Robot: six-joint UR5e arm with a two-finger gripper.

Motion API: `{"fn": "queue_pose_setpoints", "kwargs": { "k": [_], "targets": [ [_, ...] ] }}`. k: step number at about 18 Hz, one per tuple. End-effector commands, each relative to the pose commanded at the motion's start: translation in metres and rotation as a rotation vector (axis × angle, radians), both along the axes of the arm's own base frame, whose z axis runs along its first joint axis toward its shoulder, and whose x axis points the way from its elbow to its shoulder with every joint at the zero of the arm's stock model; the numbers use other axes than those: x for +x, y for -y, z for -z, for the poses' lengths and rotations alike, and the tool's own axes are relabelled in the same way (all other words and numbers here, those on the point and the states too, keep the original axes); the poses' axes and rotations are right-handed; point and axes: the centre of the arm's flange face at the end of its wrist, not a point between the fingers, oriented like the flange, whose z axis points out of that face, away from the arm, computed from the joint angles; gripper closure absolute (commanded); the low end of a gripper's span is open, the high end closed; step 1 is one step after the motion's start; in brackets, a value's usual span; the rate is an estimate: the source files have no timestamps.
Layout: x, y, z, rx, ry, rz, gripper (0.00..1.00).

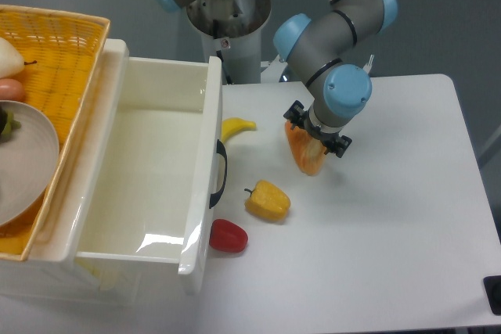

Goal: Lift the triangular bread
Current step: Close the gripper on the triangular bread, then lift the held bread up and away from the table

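The grey and blue robot arm's black two-finger gripper [317,135] sits directly over the orange-tan wedge-shaped toy bread [304,154], which lies on the white table [391,217] to the right of the small curved yellow banana [236,127] and up-right of the blocky yellow bell pepper [268,200]. The fingers straddle the upper part of the wedge, one at each side, but whether they are clamped on it or only around it cannot be told from this view. A red rounded toy vegetable [228,235] lies beside the open white plastic drawer bin [141,170], and a woven yellow basket [59,44] stands further left.
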Motion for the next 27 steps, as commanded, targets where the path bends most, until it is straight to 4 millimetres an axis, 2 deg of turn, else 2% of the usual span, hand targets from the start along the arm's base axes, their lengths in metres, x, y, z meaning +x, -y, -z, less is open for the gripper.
{"fn": "queue_pose_setpoints", "kwargs": {
  "k": [3, 8, 14, 17, 20, 23, 27],
  "targets": [
    [0.014, -0.002, 0.011, -0.010, 0.026, 0.013, 0.07],
    [0.013, -0.002, 0.014, -0.012, 0.028, 0.010, 0.24],
    [-0.003, 0.008, 0.004, -0.003, 0.009, -0.017, 0.74],
    [-0.005, 0.009, 0.003, -0.001, 0.006, -0.020, 0.91],
    [-0.002, 0.006, 0.003, 0.000, 0.007, -0.015, 0.99],
    [-0.005, 0.007, 0.000, 0.003, 0.000, -0.019, 1.00],
    [-0.021, 0.000, -0.022, 0.021, -0.044, -0.018, 1.00]
  ]
}}
